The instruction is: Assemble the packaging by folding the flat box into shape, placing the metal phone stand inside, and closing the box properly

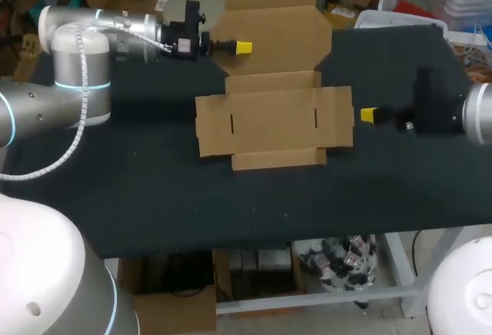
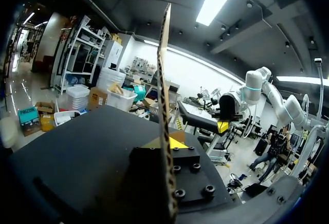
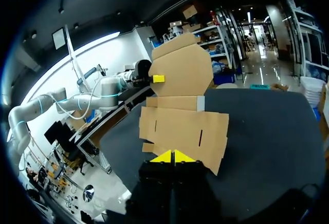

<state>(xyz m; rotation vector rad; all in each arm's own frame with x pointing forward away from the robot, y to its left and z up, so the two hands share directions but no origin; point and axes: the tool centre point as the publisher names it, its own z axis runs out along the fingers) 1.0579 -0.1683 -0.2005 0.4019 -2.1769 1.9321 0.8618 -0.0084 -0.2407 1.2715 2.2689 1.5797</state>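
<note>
A flat brown cardboard box (image 1: 273,124) is held up unfolded over the middle of the black table (image 1: 154,197). Its big lid flap (image 1: 273,31) at the back stands raised. My left gripper (image 1: 244,47) is shut on that flap's edge. In the left wrist view the cardboard (image 2: 163,70) runs edge-on between the yellow tips of the left gripper (image 2: 165,143). My right gripper (image 1: 368,114) is shut and holds nothing, just off the box's right side flap. The right wrist view shows the right gripper (image 3: 174,157) at the edge of the box (image 3: 182,126), with the lid flap (image 3: 185,70) upright beyond. I see no metal phone stand.
A grey rounded object (image 1: 179,4) sits at the table's back edge behind my left wrist; what it is cannot be told. Bare black table surface lies in front of the box and to both of its sides.
</note>
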